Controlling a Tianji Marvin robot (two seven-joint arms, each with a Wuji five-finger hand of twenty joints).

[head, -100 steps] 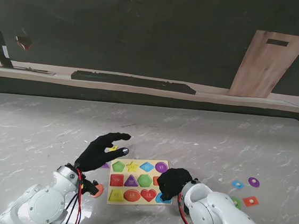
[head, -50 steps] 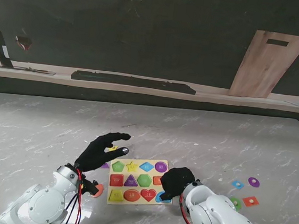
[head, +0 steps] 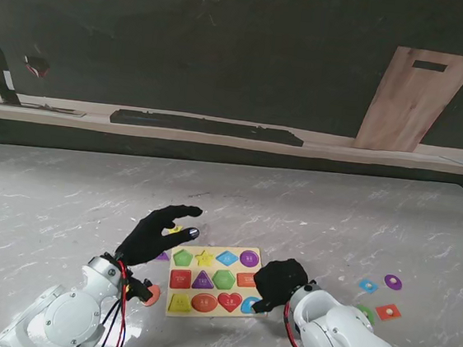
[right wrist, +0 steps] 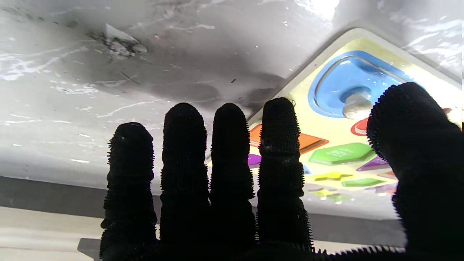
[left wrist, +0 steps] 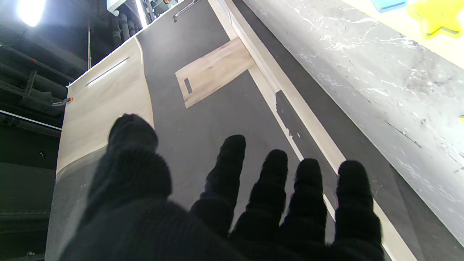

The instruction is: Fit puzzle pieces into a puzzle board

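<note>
The yellow puzzle board [head: 217,250] lies flat near me, most of its slots filled with coloured shapes. My left hand [head: 155,232] hovers open just left of the board's far left corner, fingers spread and empty; its wrist view shows the board's edge [left wrist: 427,40] and a yellow star [left wrist: 436,14]. My right hand [head: 280,282] is at the board's near right corner, partly shut. In the right wrist view a blue knobbed piece [right wrist: 348,90] sits in its slot just beyond the fingertips [right wrist: 281,119]. An orange piece [head: 247,279] shows beside that hand.
Loose pieces lie to the right of the board: blue [head: 368,285], purple [head: 393,282], red [head: 388,311] and green [head: 366,314]. An orange-red piece [head: 151,294] lies by my left wrist. A small yellow piece [head: 174,230] sits under the left fingers.
My right hand has drawn back slightly to the right, uncovering more of the orange piece. The left hand has not moved.
</note>
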